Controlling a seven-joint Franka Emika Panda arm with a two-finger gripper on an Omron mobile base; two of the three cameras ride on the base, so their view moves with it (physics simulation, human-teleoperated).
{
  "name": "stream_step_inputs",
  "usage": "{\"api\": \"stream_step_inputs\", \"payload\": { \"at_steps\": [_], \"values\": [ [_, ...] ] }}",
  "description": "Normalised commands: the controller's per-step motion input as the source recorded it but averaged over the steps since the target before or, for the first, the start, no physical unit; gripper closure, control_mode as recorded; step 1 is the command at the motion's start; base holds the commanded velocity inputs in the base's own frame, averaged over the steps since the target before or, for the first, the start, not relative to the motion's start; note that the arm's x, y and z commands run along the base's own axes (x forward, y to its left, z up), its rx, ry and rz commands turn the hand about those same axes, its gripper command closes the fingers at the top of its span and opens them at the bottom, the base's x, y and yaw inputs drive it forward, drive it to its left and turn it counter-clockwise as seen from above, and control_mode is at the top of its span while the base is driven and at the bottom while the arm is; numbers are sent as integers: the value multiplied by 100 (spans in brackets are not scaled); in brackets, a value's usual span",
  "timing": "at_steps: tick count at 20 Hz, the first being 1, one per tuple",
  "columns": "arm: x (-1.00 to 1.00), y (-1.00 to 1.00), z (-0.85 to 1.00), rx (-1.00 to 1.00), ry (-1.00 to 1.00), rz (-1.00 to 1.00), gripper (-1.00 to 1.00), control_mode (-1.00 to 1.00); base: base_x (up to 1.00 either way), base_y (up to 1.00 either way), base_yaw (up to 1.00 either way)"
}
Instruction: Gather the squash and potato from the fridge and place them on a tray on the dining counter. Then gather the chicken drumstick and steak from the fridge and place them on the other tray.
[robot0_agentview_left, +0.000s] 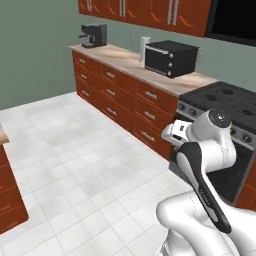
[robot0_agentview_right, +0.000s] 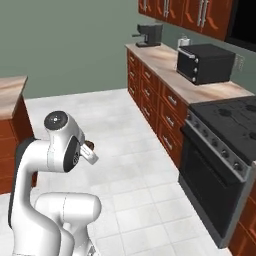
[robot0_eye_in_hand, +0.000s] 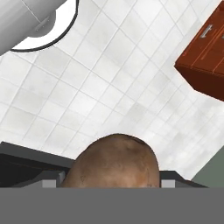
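1. The potato (robot0_eye_in_hand: 114, 161) is held between the fingers of the gripper (robot0_eye_in_hand: 111, 183), jaws spread wide around it.
2. The carrying step is judged in hand, white floor tiles (robot0_eye_in_hand: 109, 78) lying beyond the gripper.
3. Next, a tray on the dining counter (robot0_agentview_right: 11, 95) must be reached.

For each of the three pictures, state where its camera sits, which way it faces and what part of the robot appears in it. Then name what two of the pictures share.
Left base view: behind the arm, left side, facing the toaster oven and stove.
Right base view: behind the arm, right side, facing the same counter; a brown lump at the hand.
Hand view: on the hand, looking down at the floor; the potato sits between the fingers.
Shared: both base views show the coffee machine.
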Motion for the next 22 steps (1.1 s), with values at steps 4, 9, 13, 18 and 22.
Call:
{"api": "stream_step_inputs", "payload": {
  "at_steps": [4, 9, 13, 18, 22],
  "values": [
    [0, 0, 0, 0, 0, 0, 100, 100, 88, 12, 24],
    [0, 0, 0, 0, 0, 0, 100, 100, 88, 3, 25],
    [0, 0, 0, 0, 0, 0, 100, 100, 83, 0, 25],
    [0, 0, 0, 0, 0, 0, 100, 100, 77, 0, 25],
    [0, 0, 0, 0, 0, 0, 100, 100, 73, 0, 25]
  ]
}}
